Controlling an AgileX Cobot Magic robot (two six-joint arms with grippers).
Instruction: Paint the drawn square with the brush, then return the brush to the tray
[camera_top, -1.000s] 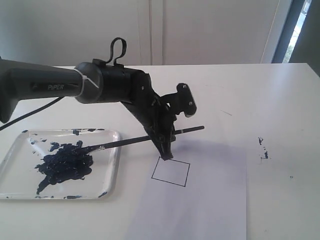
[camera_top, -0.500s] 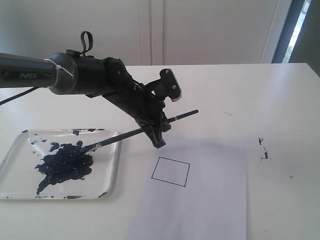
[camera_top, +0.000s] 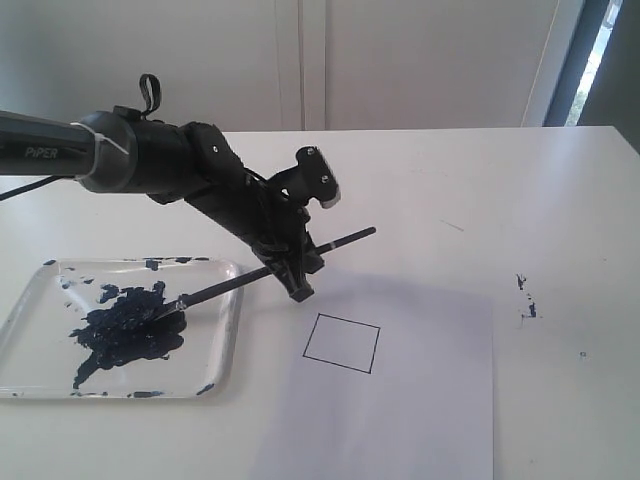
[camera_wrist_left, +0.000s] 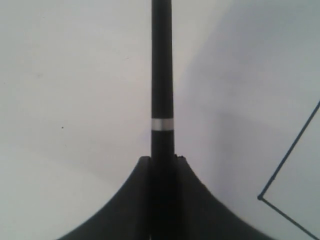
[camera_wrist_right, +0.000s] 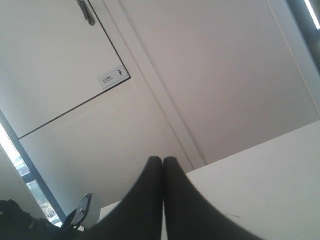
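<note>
My left gripper (camera_top: 298, 287) is shut on the brush (camera_top: 345, 239) near the middle of its black handle, just up and left of the drawn square (camera_top: 342, 343). The brush slants down to the left, and its tip rests in the dark blue paint blob (camera_top: 130, 328) inside the clear tray (camera_top: 225, 340). The square's inside is white. In the left wrist view the brush handle (camera_wrist_left: 162, 75) runs straight out from between the shut jaws, with a corner of the square (camera_wrist_left: 290, 155) beside it. My right gripper (camera_wrist_right: 163, 161) is shut with nothing in it and points up at a wall.
The white paper sheet (camera_top: 420, 420) lies on the white table (camera_top: 560, 200). Small dark paint specks (camera_top: 526, 300) mark the table to the right of the sheet. A cable (camera_top: 30, 188) trails from the left arm at the far left.
The left arm has pulled back to the left and up, away from the square's corner. The brush went with it, its tip sliding deeper into the paint blob.
</note>
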